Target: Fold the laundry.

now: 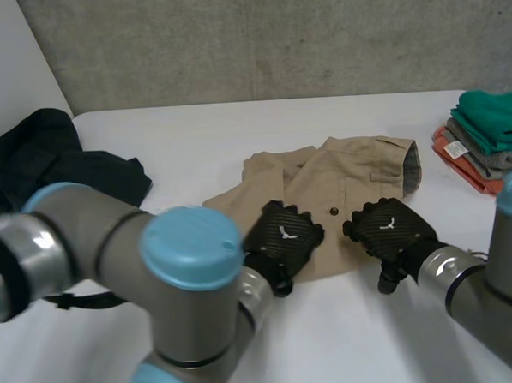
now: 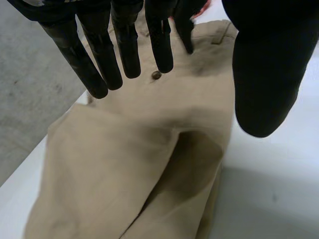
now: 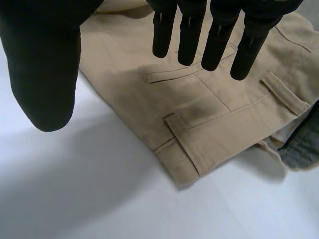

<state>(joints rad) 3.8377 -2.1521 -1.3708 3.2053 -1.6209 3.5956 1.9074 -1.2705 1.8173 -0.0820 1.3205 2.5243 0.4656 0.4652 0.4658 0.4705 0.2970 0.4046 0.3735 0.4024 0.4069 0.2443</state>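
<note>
Dark clothes (image 1: 57,163) lie heaped at the left edge of the table (image 1: 193,130). The left hand (image 1: 282,233) is over the near left part of the khaki trousers (image 1: 324,184), fingers (image 2: 127,50) straight and spread, gripping nothing, their tips by a button (image 2: 156,74). The trousers lie folded mid-table, long axis running left to right and slanting slightly away. The waistband (image 1: 412,164) (grey lining showing) points right, toward a stack of folded clothes (image 1: 494,136) at the right edge. The right hand (image 1: 388,227) sits at the trousers' near right edge, fingers (image 3: 217,45) straight and loose over a pocket (image 3: 199,84), near a belt loop (image 3: 184,144). I cannot tell whether either hand touches the cloth. Bare table lies beyond the trousers, in front of them, and between them and each pile.
</note>
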